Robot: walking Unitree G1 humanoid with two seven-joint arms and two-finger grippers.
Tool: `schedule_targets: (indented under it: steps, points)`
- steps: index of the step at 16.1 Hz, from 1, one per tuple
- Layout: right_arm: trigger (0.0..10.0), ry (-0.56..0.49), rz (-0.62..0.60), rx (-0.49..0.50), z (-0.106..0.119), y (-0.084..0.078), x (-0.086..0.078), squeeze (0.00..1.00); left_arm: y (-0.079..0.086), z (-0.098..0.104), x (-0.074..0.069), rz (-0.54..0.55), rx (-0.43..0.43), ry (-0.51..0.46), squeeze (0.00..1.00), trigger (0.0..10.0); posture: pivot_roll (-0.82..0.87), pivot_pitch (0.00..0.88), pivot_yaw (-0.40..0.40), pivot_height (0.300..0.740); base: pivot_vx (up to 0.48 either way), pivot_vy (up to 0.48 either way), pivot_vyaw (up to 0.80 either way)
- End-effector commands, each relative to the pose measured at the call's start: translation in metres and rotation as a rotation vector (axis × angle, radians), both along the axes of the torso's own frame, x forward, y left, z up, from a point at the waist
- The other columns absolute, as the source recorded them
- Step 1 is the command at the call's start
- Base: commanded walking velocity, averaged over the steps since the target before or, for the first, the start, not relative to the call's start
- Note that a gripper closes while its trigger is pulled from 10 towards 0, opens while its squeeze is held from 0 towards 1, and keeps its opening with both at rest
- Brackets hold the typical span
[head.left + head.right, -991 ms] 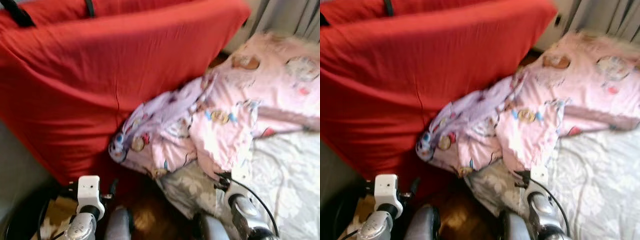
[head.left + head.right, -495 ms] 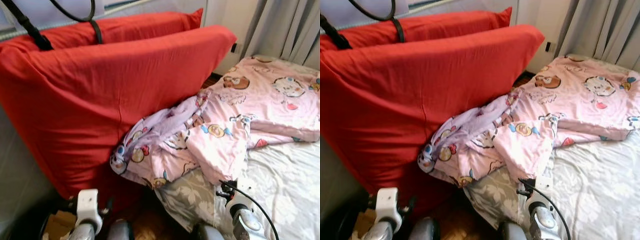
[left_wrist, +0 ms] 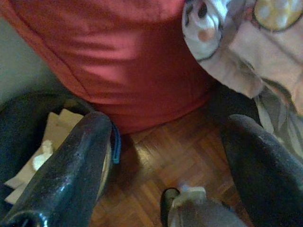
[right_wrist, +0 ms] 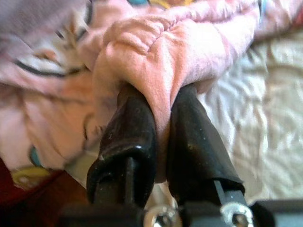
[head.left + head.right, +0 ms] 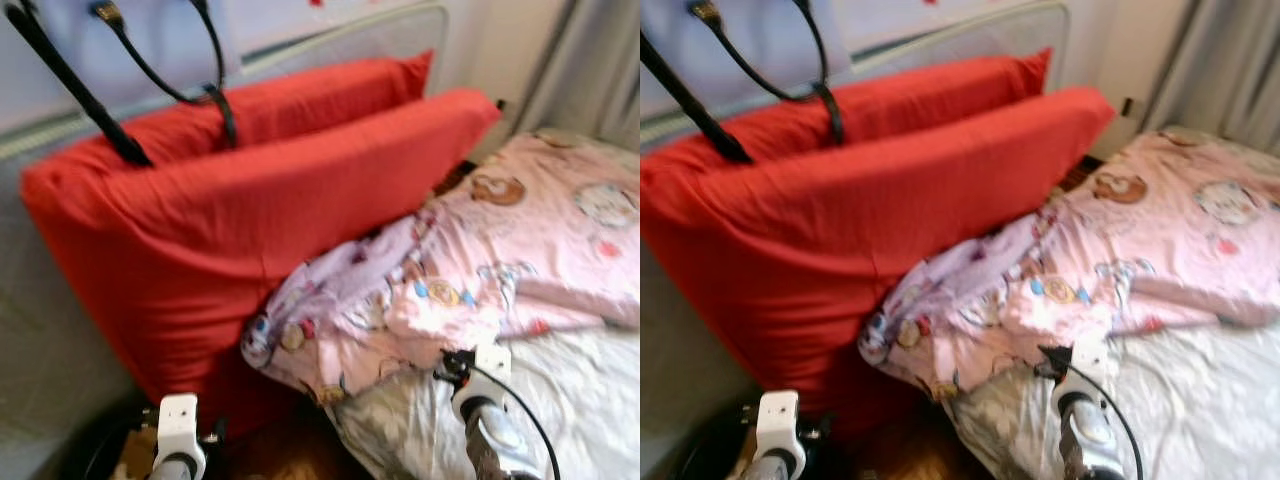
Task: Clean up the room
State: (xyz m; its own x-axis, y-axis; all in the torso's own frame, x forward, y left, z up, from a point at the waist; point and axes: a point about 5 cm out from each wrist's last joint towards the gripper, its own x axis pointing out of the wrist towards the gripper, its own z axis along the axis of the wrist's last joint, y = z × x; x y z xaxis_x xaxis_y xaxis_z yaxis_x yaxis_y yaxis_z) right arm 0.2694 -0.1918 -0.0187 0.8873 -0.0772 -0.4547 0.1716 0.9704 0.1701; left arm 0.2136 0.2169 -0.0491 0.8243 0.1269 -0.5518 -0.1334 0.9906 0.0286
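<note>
Left eye view has the pink blanket (image 5: 480, 270) bunched at the bed's (image 5: 590, 400) edge against red cushions (image 5: 250, 230); left wrist view shows the left gripper (image 3: 165, 156) spread above a dark bin (image 3: 28, 142) holding crumpled paper (image 3: 42, 151); right wrist view shows the right gripper (image 4: 161, 127) pinching a blanket fold.

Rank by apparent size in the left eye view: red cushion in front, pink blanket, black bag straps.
1. Front red cushion, largest.
2. Pink blanket, a close second; it runs off frame, so this is unsure.
3. Black bag straps, smallest.
</note>
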Motion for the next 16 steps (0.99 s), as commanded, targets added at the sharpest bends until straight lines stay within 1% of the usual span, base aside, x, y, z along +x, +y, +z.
schedule_targets:
  steps: [1, 7, 11, 14, 16]
  points:
    - [10.0, -0.003, 0.002, -0.002, 0.001, 0.001, 0.001, 0.0, 0.001, -0.005, -0.006, 0.005, 0.002, 0.032, 0.0, 10.0, 0.06, 0.0, -0.011, 0.74, 0.0, 0.0, 0.0]
    - [10.0, 0.005, 0.002, -0.008, -0.002, 0.001, -0.002, 0.0, -0.001, -0.017, -0.021, 0.011, 0.0, 0.107, 0.0, 10.0, 0.06, 0.0, -0.022, 0.74, 0.0, 0.0, 0.0]
    - [10.0, 0.0, 0.01, -0.019, -0.001, 0.002, -0.001, 0.0, -0.004, -0.02, -0.025, 0.003, -0.01, 0.125, 0.0, 10.0, 0.06, 0.0, -0.021, 0.74, 0.0, 0.0, 0.0]
    - [10.0, -0.003, 0.012, -0.027, -0.001, 0.003, -0.001, 0.0, -0.005, -0.026, -0.036, -0.002, -0.009, 0.172, 0.0, 10.0, 0.05, 0.0, -0.019, 0.74, 0.0, 0.0, 0.0]
    - [10.0, -0.003, 0.011, -0.036, -0.001, 0.001, -0.002, 0.0, -0.006, -0.028, -0.039, -0.01, -0.011, 0.177, 0.0, 10.0, 0.05, 0.0, -0.017, 0.74, 0.0, 0.0, 0.0]
